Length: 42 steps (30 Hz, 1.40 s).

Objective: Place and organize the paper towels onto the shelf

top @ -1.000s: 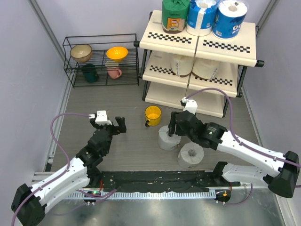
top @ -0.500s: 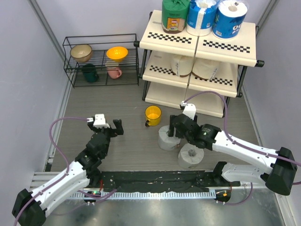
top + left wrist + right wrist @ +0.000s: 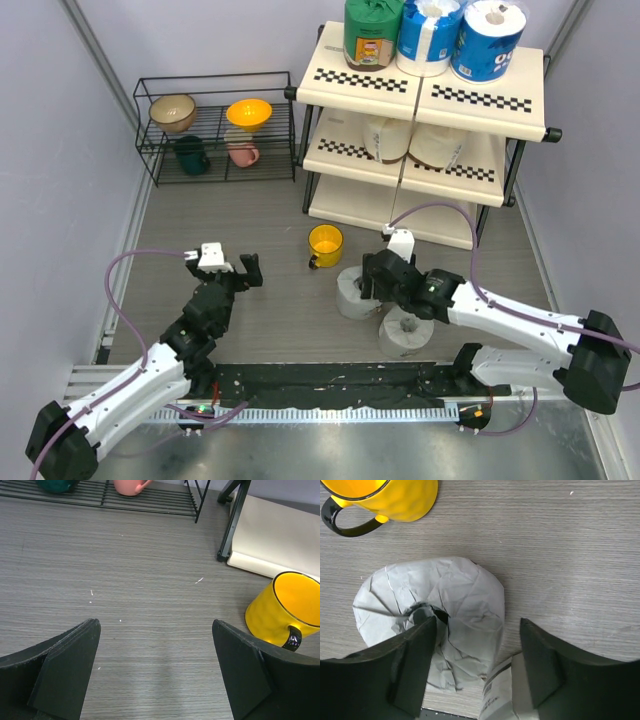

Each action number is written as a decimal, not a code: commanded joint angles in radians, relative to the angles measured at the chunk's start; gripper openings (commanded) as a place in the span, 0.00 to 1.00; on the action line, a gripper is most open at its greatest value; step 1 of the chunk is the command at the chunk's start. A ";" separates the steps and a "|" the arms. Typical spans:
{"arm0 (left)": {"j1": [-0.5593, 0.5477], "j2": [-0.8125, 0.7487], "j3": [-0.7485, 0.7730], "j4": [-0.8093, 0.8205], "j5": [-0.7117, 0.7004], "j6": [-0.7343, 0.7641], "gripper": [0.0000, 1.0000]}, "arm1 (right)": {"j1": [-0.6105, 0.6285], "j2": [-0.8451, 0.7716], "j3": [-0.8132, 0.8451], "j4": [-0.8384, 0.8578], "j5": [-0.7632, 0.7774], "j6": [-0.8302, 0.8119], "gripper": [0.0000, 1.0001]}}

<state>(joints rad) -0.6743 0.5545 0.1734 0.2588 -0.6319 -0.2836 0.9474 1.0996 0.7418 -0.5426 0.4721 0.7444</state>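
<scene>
The right gripper (image 3: 476,630) hangs over a grey roll (image 3: 465,595) that stands on end on the table (image 3: 580,555). Its jaws are open: one finger (image 3: 412,665) sits over the roll's crumpled core, and the other finger (image 3: 540,665) stands just outside the rim with a strip of table showing between them. The roll's wall thus lies between the fingers without being pinched. A second grey roll (image 3: 502,695), also on end, stands just beside the first, on the side nearer the arm bases. A yellow cup (image 3: 395,500) sits near the first roll on its far side, apart from it, between the roll and the shelf (image 3: 345,95). The left gripper (image 3: 155,630) is open and holds nothing. It is well above bare table, well apart from both grey rolls, with the cup ahead and to its right. The shelf stands at the back right. Its top tier carries a green roll (image 3: 372,30) and two blue rolls, one in the middle (image 3: 428,35) and one at the right end (image 3: 487,38), all upright in a row. On the middle tier two cream rolls (image 3: 385,138) sit side by side, partly hidden under the top panel. A wire rack (image 3: 212,135) at the back left holds bowls and mugs.
</scene>
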 commanded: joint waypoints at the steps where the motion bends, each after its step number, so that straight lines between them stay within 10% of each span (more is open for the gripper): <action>1: 0.008 0.004 0.001 0.063 -0.008 0.003 1.00 | 0.005 0.043 -0.004 0.062 0.010 0.016 0.68; 8: 0.015 -0.001 -0.002 0.062 -0.009 -0.002 1.00 | 0.005 0.071 0.028 0.063 0.072 0.024 0.36; 20: 0.022 -0.031 -0.015 0.060 -0.031 -0.017 1.00 | 0.002 -0.179 0.031 0.038 0.581 0.039 0.23; 42: 0.030 -0.047 -0.023 0.057 -0.037 -0.031 1.00 | -0.162 0.195 -0.022 0.952 0.593 -0.388 0.20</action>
<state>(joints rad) -0.6521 0.5186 0.1581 0.2661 -0.6445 -0.3073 0.7918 1.2541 0.6598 0.1650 1.0378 0.4412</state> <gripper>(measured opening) 0.996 0.388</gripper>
